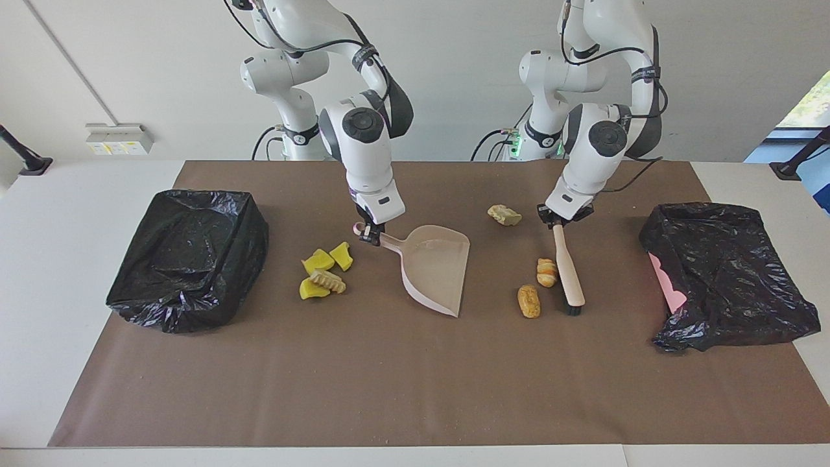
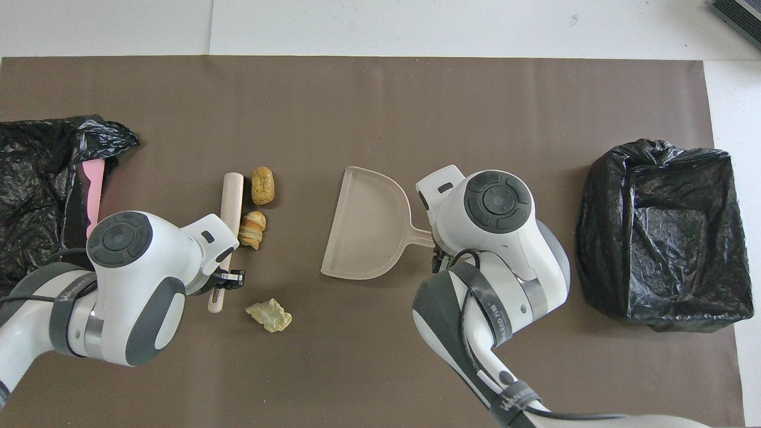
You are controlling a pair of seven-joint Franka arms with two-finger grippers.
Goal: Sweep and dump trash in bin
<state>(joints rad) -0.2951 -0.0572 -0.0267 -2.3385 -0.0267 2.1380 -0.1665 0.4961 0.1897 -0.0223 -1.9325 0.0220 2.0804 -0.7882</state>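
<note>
A lined bin is seen at the right arm's end of the table. Between it and the right gripper, four trash pieces are clustered on the mat, just beside that gripper. The right gripper is clamped on the handle of the dustpan, whose mouth is turned toward the left gripper. A pale lump is found just beside the left gripper. That gripper is clamped on the handle of the brush, whose head is set on the mat. A striped lump is touched by the brush; a brown lump lies close by. A second black bag is seen at the left arm's end.
</note>
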